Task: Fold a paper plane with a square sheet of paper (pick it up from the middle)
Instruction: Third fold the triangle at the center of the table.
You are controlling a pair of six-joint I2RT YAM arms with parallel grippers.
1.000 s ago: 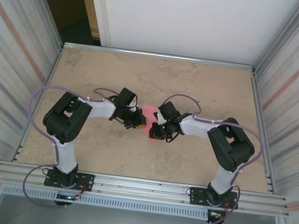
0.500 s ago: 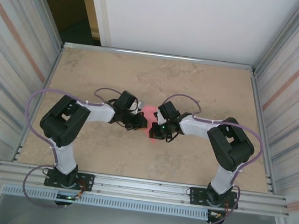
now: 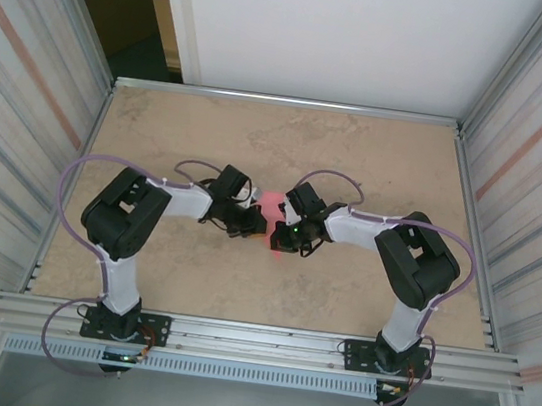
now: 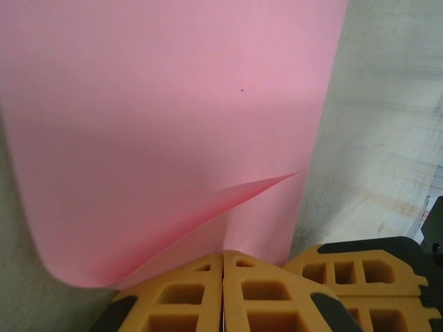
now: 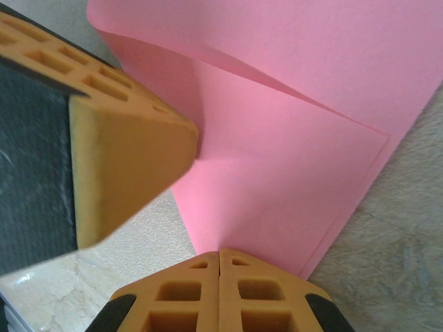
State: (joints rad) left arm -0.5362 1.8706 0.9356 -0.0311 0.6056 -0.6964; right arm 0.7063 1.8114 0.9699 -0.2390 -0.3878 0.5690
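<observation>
Both arms bent inward, wrists meeting mid-table. left gripper and right gripper each pinch the square sheet of paper between them. Vs 1 s ago: L wrist rolled, R unchanged.

One camera looks steeply down from above the desk; both wrist cameras sit close over the shared pink paper.

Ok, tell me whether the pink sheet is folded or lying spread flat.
Folded over: the pink sheet has one layer curling over another, and the left claw and right claw pinch it.
</observation>
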